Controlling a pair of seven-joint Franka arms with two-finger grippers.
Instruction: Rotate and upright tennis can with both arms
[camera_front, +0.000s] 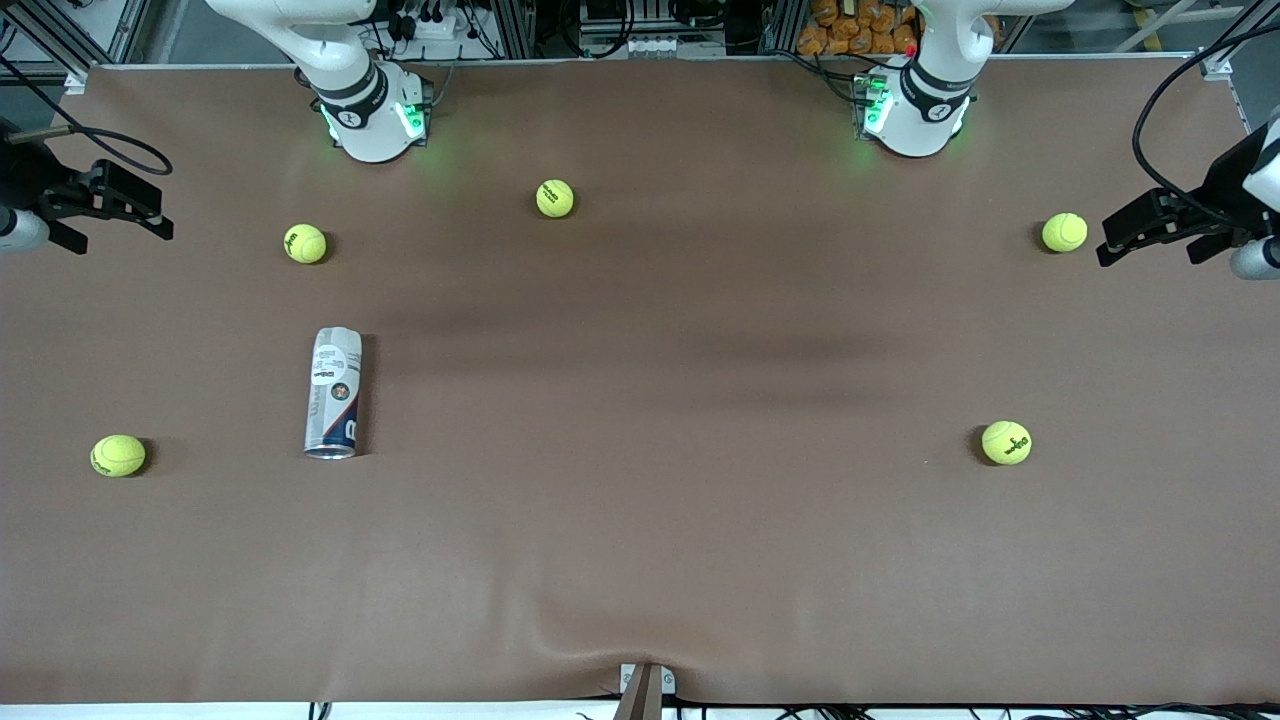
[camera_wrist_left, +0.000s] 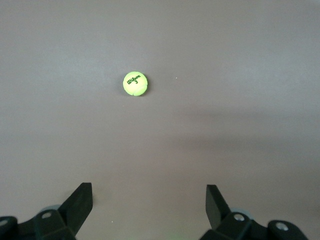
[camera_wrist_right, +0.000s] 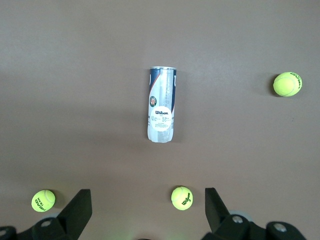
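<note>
Table: brown mat-covered table (camera_front: 640, 560), both arms parked at its ends.
Can: clear-plastic tennis can w/ white-navy label (camera_front: 333, 392) lies flat toward right arm's end, silver rim facing front camera.
Grippers: right gripper (camera_front: 110, 205) & left gripper (camera_front: 1150, 230), jaws wide, empty.
Risk: round can may roll if nudged; yellow-green tennis ball (camera_front: 305, 243) nearby could get bumped.
</note>
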